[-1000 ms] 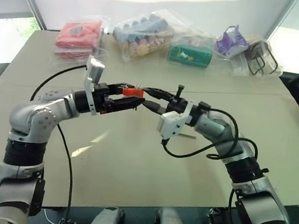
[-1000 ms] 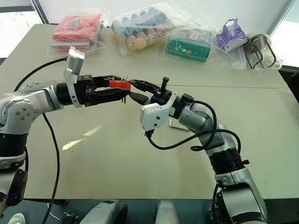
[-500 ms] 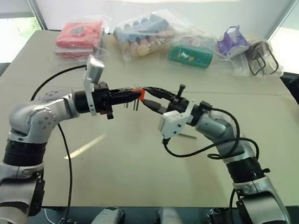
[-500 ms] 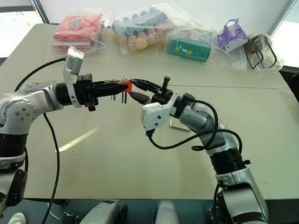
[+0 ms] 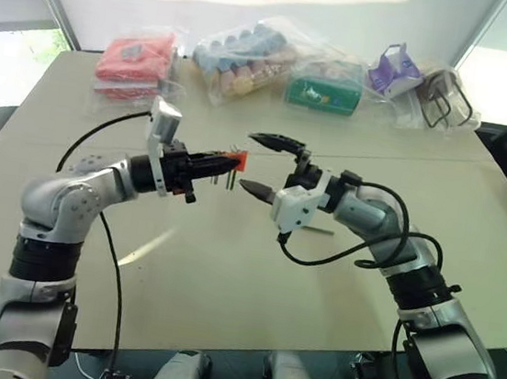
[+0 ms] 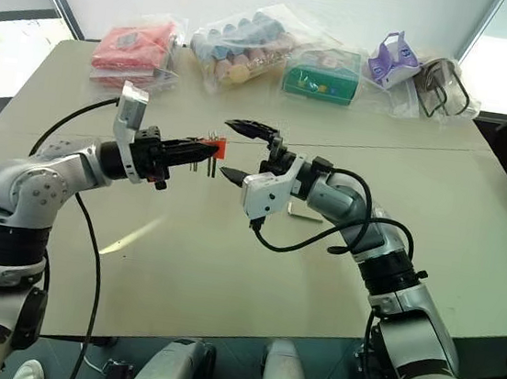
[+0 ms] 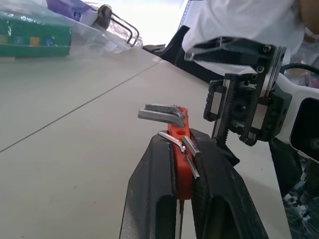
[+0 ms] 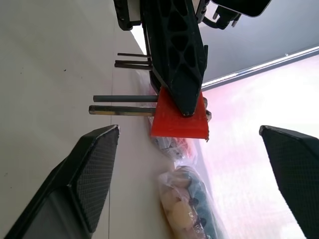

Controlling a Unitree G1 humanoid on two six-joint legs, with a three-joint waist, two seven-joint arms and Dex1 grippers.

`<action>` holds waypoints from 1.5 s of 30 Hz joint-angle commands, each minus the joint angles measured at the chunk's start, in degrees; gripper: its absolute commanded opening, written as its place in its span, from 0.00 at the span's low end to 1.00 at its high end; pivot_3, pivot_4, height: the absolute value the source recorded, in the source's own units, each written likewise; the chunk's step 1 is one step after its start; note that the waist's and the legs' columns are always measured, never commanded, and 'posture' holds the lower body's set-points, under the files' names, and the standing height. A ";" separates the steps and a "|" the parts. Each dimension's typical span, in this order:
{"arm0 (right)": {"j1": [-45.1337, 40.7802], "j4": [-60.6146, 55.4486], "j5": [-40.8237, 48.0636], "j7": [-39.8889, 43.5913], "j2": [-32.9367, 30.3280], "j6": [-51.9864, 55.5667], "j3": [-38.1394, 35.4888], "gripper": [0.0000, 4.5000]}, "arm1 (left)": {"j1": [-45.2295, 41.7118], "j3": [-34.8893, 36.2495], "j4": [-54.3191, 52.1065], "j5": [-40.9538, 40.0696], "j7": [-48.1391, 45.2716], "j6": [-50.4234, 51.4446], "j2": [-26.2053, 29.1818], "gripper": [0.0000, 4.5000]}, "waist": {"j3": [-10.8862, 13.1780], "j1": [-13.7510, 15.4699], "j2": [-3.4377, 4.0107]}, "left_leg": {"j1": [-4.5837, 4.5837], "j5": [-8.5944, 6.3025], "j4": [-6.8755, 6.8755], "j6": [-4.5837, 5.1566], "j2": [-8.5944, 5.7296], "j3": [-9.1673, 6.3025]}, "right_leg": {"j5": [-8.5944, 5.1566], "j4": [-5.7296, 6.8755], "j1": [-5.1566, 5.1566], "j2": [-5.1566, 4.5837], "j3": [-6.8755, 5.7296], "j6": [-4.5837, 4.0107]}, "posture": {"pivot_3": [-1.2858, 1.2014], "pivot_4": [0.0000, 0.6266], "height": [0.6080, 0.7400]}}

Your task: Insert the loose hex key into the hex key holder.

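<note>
While both arms hang level above the beige table (image 5: 225,269), the left gripper (image 5: 223,160) is clamped tight on the hex key holder (image 5: 237,160), a small red-orange block held in the air over the table's middle. In the left wrist view the two black fingers (image 7: 154,184) press the block's flat sides, and several thin metal keys (image 7: 162,113) stick out of it, their bent ends showing at the top edge; in the head views the long shanks hang downward from the block.

The right gripper (image 5: 266,165) faces the holder from just beside it, its two fingers spread wide, one above and one below the holder's level, touching nothing. In the right wrist view the block sits between the two spread fingertips (image 8: 94,164) but apart from both.

The loose hex key (image 6: 303,217) appears to lie flat on the table beneath the right forearm, a thin grey rod well apart from the holder; its shape is too small to make out surely.

Along the table's far edge lie clear bags: a red packet (image 5: 132,59), a bag of coloured round pieces (image 5: 242,54), a green box (image 5: 323,92), a purple item (image 5: 393,70) and dark wire clips (image 5: 445,97).
</note>
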 commanded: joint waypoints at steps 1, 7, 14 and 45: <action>1.03 -4.51 7.81 5.83 -0.89 8.14 -1.73 0.98 | 0.11 0.74 -2.76 0.78 -0.07 -2.19 0.69 0.00 | 0.00 0.00 0.00 | 0.00 0.00 0.00 0.00 0.00 0.00 | 0.00 0.00 0.00 0.00 0.00 0.00 | 0.52 0.24 1.00; 7.17 -16.99 26.62 21.27 -7.60 49.95 -6.59 0.98 | 0.48 2.12 -5.23 -0.40 1.74 -2.35 -0.07 0.00 | 0.00 0.84 0.00 | -0.01 -0.02 0.07 0.03 -0.01 -0.05 | 0.00 -0.10 0.12 -0.03 -0.01 0.00 | 0.52 0.24 1.00; 10.91 -23.54 29.60 23.15 -13.36 73.15 -5.81 0.98 | 1.42 1.97 -6.67 -0.51 3.11 -2.65 -0.90 0.00 | 0.01 1.62 -0.01 | 0.01 -0.07 0.10 0.12 0.02 0.01 | -0.01 -0.13 0.14 -0.03 0.00 -0.01 | 0.52 0.24 1.00; 12.62 -11.49 26.08 16.77 -11.53 76.25 -4.62 0.01 | 2.02 2.14 -7.94 -0.75 5.08 -2.85 -1.16 0.00 | 0.01 1.96 -0.04 | 0.04 -0.14 0.55 0.22 -0.01 -0.04 | -0.01 -0.20 0.49 -0.04 -0.06 -0.01 | 0.52 0.24 1.00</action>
